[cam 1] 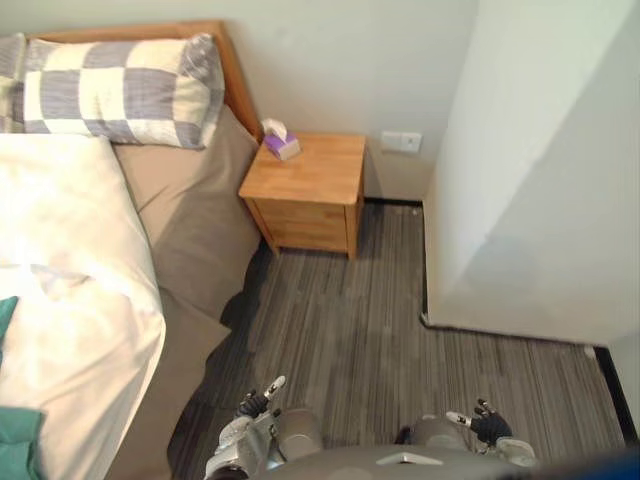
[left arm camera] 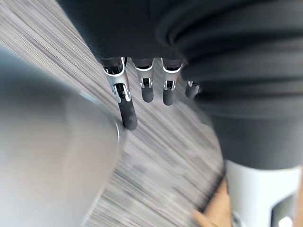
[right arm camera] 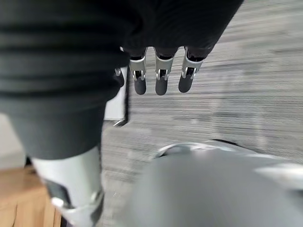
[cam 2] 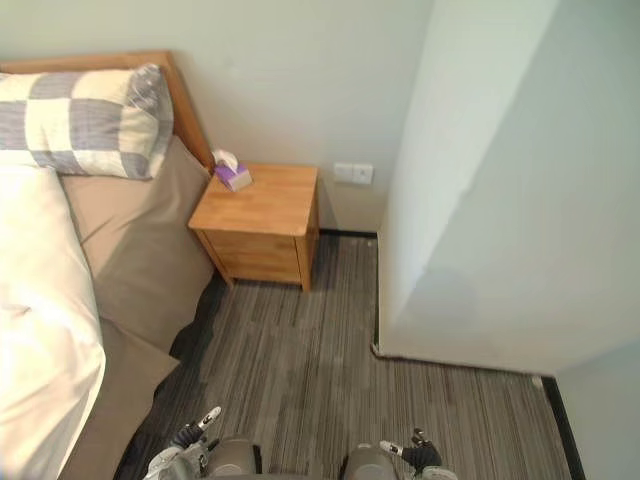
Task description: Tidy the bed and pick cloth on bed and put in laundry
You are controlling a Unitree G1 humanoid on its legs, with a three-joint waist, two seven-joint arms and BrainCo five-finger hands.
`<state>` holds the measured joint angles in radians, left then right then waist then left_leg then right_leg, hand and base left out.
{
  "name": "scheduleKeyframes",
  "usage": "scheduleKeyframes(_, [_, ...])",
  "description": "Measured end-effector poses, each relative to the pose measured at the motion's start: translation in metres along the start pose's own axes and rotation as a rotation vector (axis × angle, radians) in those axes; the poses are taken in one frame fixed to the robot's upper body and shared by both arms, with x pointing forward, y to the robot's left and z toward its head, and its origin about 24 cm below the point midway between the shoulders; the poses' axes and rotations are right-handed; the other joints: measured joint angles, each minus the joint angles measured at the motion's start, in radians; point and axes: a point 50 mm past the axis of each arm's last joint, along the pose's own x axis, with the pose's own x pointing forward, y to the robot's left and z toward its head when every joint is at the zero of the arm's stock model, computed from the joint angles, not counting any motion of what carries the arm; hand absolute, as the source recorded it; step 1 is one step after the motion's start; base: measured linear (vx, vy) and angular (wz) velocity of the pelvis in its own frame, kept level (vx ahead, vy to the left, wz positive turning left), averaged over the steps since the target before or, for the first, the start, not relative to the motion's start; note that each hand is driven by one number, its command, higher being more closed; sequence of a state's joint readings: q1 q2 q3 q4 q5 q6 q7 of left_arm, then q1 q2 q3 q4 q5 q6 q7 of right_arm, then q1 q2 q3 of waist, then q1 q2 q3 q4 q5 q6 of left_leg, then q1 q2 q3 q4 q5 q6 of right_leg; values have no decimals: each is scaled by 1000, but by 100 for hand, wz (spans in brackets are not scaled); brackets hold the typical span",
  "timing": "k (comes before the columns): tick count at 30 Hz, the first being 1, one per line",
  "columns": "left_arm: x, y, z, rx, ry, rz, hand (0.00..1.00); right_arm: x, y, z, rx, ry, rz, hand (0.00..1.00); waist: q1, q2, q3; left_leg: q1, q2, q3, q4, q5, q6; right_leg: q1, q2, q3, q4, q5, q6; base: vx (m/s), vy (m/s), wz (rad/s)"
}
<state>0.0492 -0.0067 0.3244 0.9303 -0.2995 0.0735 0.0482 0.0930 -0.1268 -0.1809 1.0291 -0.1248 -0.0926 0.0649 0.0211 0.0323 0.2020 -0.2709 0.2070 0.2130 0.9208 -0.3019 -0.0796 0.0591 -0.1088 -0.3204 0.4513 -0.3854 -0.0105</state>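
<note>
A: So, where's the cloth?

B: A green cloth lies on the white duvet at the near end of the bed, partly cut off by the edge of the view.

A: And the hands?

B: The left robot hand and the right robot hand hang low over the striped floor, well apart from the cloth. Their fingers are straight and hold nothing.

A: Any containers?

B: A purple tissue box stands on the tabletop of the wooden nightstand, at the back corner nearest the checked pillow. A white tissue pokes out of its top.
</note>
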Motion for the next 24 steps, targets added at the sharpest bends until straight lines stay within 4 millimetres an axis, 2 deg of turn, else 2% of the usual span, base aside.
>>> scheduleKeyframes(1, [0,1,1,-5,-1,1,0,0,1,3,-2,-15,7,0,0,1,0,-9,0,50,-94,17,23,7,-2,-5,-3,-2,9,311,51,-18])
scheduleKeyframes(2, [0,1,0,-8,4,1,0,1,1,8,-14,-34,13,0,-2,8,-4,-17,1,109,-223,89,45,17,0,-20,-2,-7,20,455,63,42])
scheduleKeyframes(3, [1,2,4,-17,0,0,0,1,9,11,-4,-54,29,0,-14,-14,-14,-8,-16,260,-305,109,142,26,-23,-65,2,-20,57,538,61,129])
scheduleKeyframes(4, [2,-2,11,-26,-19,-21,0,1,17,9,13,-49,46,0,-23,-56,-18,-1,-44,373,-369,154,164,28,-77,-131,-4,-2,89,614,62,188])
scheduleKeyframes(5, [2,-3,13,-25,-23,-32,0,0,21,11,36,-61,50,0,-28,-65,-19,7,-50,472,-403,171,190,49,-84,-188,-27,20,98,472,74,220])
scheduleKeyframes(6, [3,-3,13,-29,-19,-31,0,0,27,14,68,-82,59,0,-19,-75,-23,30,-62,576,-442,153,220,82,-84,-238,-50,35,113,383,81,151])
scheduleKeyframes(8, [3,-5,13,-27,-7,-35,0,3,34,24,73,-109,76,0,13,-76,-24,72,-81,595,-475,97,292,120,-74,-243,-43,36,115,318,88,76])
scheduleKeyframes(9, [3,-6,12,-19,4,-37,0,3,39,29,77,-123,86,0,23,-78,-26,93,-93,592,-494,75,291,133,-75,-242,-27,36,115,328,76,61])
scheduleKeyframes(10, [3,-7,11,15,14,-50,0,5,50,38,85,-147,114,0,29,-89,-32,125,-124,569,-528,52,271,122,-98,-241,74,42,121,298,8,83])
scheduleKeyframes(11, [4,-9,10,57,25,-63,0,5,58,45,92,-167,132,0,24,-95,-40,143,-147,530,-545,51,266,60,-144,-223,258,92,100,293,-29,92])
scheduleKeyframes(12, [4,-10,10,76,34,-70,0,5,60,47,91,-171,137,0,22,-93,-40,155,-155,505,-555,51,260,20,-163,-192,361,116,84,314,-125,115])
scheduleKeyframes(13, [5,-11,7,129,61,-74,0,5,62,46,75,-164,147,0,19,-88,-38,191,-165,446,-571,51,251,-80,-175,-96,556,105,72,245,-126,98])
scheduleKeyframes(14, [5,-10,6,141,72,-74,0,5,61,44,69,-155,148,0,16,-85,-36,208,-167,420,-580,54,246,-114,-171,-65,602,102,70,267,-162,131])
scheduleKeyframes(15, [5,-8,3,149,88,-67,0,5,59,44,64,-155,144,0,-4,-78,-33,252,-170,369,-606,63,232,-170,-175,-27,635,98,68,204,-155,131])
scheduleKeyframes(17, [5,-7,0,166,105,-59,0,6,52,43,50,-153,128,0,-13,-72,-31,297,-180,273,-652,75,208,-244,-169,30,583,90,81,172,-163,136])
scheduleKeyframes(18, [5,-9,-1,175,109,-61,0,5,49,39,53,-141,119,0,-20,-70,-33,310,-181,216,-670,86,195,-260,-164,53,509,88,80,132,-210,169])
scheduleKeyframes(20, [6,-13,0,169,105,-67,0,4,46,26,101,-94,96,0,-32,-85,-39,321,-181,44,-704,116,158,-246,-102,175,189,101,84,186,-364,220])
scheduleKeyframes(21, [6,-13,0,172,105,-67,0,3,45,22,110,-79,91,0,-33,-89,-40,319,-182,7,-709,123,147,-233,-81,218,100,117,87,202,-475,218])
scheduleKeyframes(22, [6,-13,1,173,100,-64,0,2,47,14,125,-41,94,0,-31,-115,-54,299,-205,-69,-712,128,123,-205,-55,310,-76,168,100,196,-406,201])
scheduleKeyframes(23, [6,-18,3,159,87,-71,0,3,49,11,151,-15,97,0,-24,-128,-64,289,-218,-124,-714,134,103,-190,-44,321,-97,202,86,196,-406,168])
scheduleKeyframes(24, [5,-20,-1,144,92,-75,0,3,47,10,148,-5,94,0,-4,-116,-69,289,-203,-115,-733,148,89,-188,-32,312,-110,195,80,215,-274,83])
